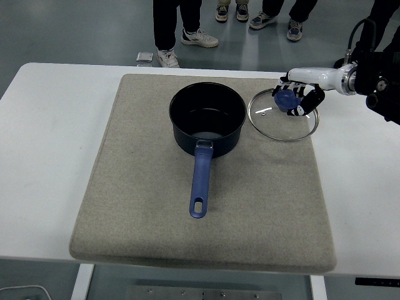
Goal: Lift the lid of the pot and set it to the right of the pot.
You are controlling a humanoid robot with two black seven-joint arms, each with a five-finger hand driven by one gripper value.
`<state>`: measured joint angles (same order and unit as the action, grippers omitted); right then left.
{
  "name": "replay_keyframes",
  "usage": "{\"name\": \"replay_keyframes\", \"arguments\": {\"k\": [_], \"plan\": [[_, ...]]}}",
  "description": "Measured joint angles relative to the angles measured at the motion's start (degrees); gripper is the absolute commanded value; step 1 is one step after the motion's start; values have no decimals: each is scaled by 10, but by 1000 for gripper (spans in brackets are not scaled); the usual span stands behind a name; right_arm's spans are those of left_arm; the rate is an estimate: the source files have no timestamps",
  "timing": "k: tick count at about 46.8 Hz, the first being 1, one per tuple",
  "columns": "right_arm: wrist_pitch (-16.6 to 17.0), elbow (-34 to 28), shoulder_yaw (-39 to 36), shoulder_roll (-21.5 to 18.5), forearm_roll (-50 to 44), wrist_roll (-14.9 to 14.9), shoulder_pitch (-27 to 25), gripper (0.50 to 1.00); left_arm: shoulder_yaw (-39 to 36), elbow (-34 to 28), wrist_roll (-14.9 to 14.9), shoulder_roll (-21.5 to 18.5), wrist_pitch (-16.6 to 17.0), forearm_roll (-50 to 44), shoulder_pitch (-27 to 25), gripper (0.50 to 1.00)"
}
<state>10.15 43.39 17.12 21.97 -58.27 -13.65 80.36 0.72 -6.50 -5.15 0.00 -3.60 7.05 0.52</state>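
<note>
The glass pot lid (pixel 283 115) lies on the grey mat (pixel 150 212), just right of the pot (pixel 208 120), with the right hand (pixel 297 99) above it, fingers curled around its blue knob (pixel 286 100). The lid sits near the mat's far right corner, with bare white worktop (pixel 362 181) open to its right. It is a clear disc with a metal rim; the dark pot's blue handle (pixel 201 184) points toward the near edge

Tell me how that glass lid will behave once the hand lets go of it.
The glass lid looks rigid and probably breakable. Lying flat on the mat, it likely won't roll or slide. The right hand grips its blue knob, the obvious handle.
</note>
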Motion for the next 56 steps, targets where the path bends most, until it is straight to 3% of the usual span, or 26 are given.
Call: {"name": "replay_keyframes", "arguments": {"k": [7, 23, 34, 44, 56], "plan": [[-14, -1, -1, -2, 1, 0, -13, 860, 0, 0, 0, 0, 0, 0, 0, 1000], [-5, -2, -27, 2, 41, -1, -15, 891, 0, 0, 0, 0, 0, 0, 0, 1000], [46, -2, -71, 2, 221, -1, -17, 891, 0, 0, 0, 0, 0, 0, 0, 1000], [49, -2, -116, 1, 380, 1, -41, 891, 0, 0, 0, 0, 0, 0, 0, 1000], [50, -15, -186, -9, 464, 3, -90, 891, 0, 0, 0, 0, 0, 0, 0, 1000]]}}
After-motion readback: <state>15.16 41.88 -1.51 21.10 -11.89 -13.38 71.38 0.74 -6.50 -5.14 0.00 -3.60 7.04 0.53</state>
